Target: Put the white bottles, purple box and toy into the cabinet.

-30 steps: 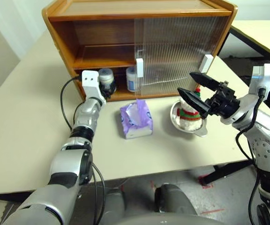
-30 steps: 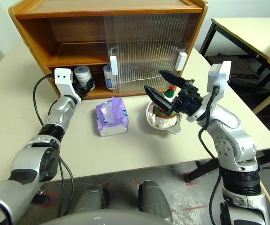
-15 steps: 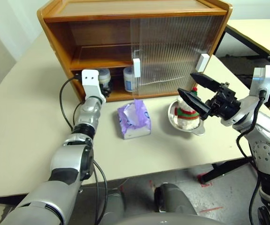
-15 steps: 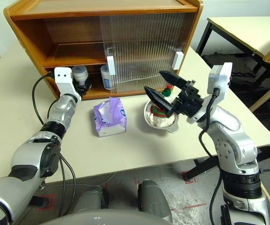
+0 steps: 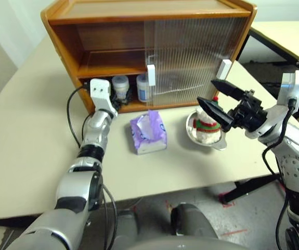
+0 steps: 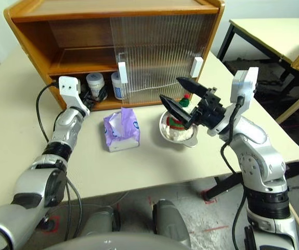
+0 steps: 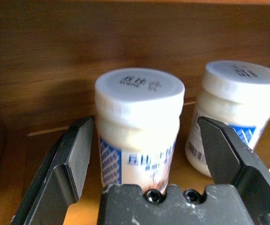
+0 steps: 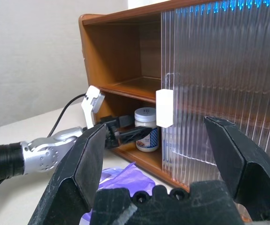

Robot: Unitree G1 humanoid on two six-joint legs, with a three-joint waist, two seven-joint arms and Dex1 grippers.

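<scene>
My left arm is stretched well forward and slightly inward, forearm nearly straight, wrist about level, with a black cable looping off its side. The left gripper (image 7: 144, 154) points ahead; its two black fingers (image 7: 76, 154) stand spread wide apart, clamping nothing, though from the head views I can barely make the tips out. My right arm is bent at the elbow and raised, wrist angled across toward my left. The right gripper (image 5: 217, 99) tilts a little upward, jaws gaping fully, empty between them.
</scene>
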